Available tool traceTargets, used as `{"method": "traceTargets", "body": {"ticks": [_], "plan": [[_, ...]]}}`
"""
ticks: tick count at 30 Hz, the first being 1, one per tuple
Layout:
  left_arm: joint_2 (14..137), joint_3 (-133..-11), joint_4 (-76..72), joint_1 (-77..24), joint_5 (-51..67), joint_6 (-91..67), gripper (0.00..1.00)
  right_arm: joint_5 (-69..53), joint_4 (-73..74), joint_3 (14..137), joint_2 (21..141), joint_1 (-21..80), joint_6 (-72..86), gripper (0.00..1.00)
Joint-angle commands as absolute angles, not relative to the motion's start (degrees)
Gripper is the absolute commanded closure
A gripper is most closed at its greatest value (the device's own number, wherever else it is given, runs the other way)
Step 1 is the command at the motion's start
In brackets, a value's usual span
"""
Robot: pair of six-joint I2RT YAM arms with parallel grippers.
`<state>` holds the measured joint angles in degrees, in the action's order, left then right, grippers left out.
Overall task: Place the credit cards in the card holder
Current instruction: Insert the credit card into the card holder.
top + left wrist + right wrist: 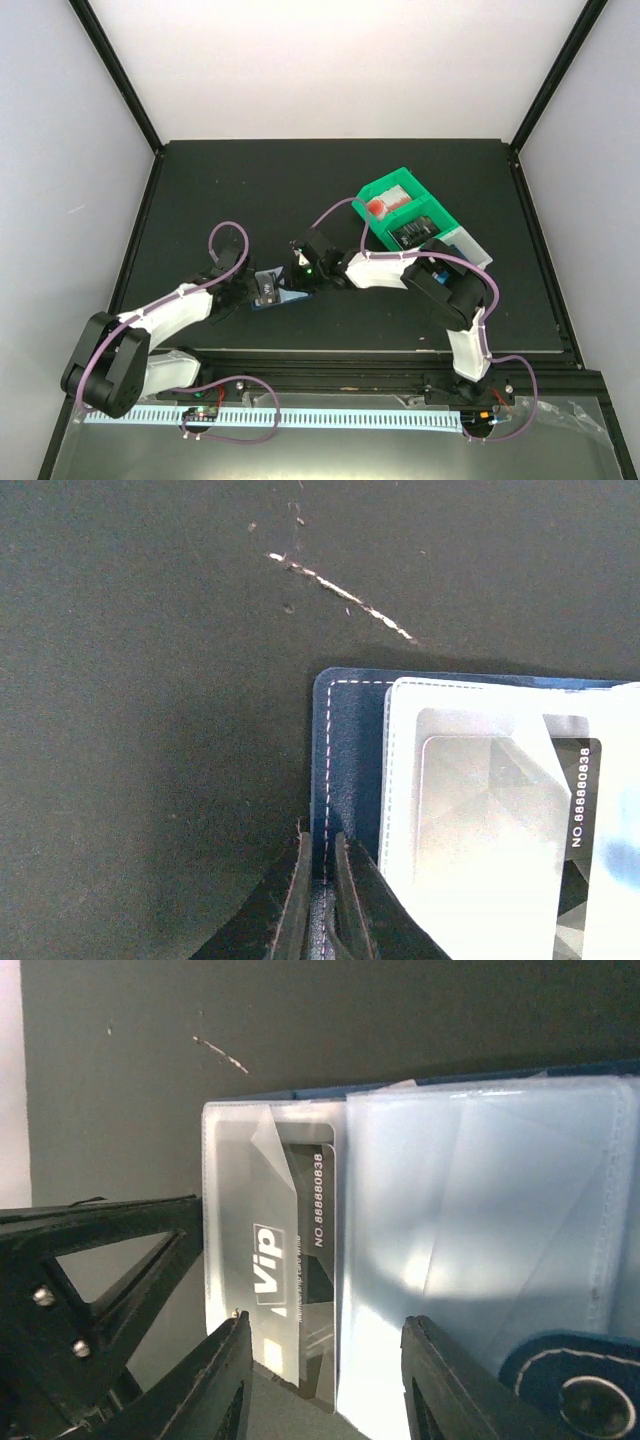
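The card holder (284,298) lies open on the dark mat between my two grippers. My left gripper (322,865) is shut on its navy stitched edge (345,730). Clear plastic sleeves (480,1220) fan out from the case, and its snap tab (575,1392) shows at the lower right. One credit card (300,1250), dark with "Vip" and a number printed on it, sits partly inside a clear sleeve. Its near end sticks out between the fingers of my right gripper (325,1355). Those fingers stand open on either side of the card, apart from it.
A green compartment bin (405,205) with a red item inside stands at the back right, with a clear plastic piece (472,246) beside it. A pale scratch (340,590) marks the mat beyond the case. Black frame posts border the mat.
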<state>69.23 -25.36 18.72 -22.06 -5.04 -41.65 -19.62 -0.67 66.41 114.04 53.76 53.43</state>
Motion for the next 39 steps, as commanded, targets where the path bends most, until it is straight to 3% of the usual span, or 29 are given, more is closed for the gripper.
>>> {"method": "traceTargets", "body": {"ticks": [1,12,23,32,39], "plan": [[67.82,-26.36,19.02,-21.62,-3.81,-40.52,0.9,-17.87,1.97,68.13,115.43,54.89,52.07,0.57],[68.22,-25.59,18.22,-21.62,-1.88,-40.37,0.9,-20.98,0.88,71.77,119.72,56.16,52.72,0.66],[67.98,-24.96,17.65,-21.62,-1.1,-40.44,0.9,-24.65,-7.21,70.1,119.68,56.15,54.04,0.67],[65.82,-25.26,18.64,-21.62,-1.36,-39.78,0.87,-15.97,-4.62,67.86,113.69,56.16,47.46,0.61],[65.08,-25.51,19.34,-21.62,-1.66,-39.3,0.86,-10.47,1.3,66.37,110.99,59.02,40.28,0.64]]}}
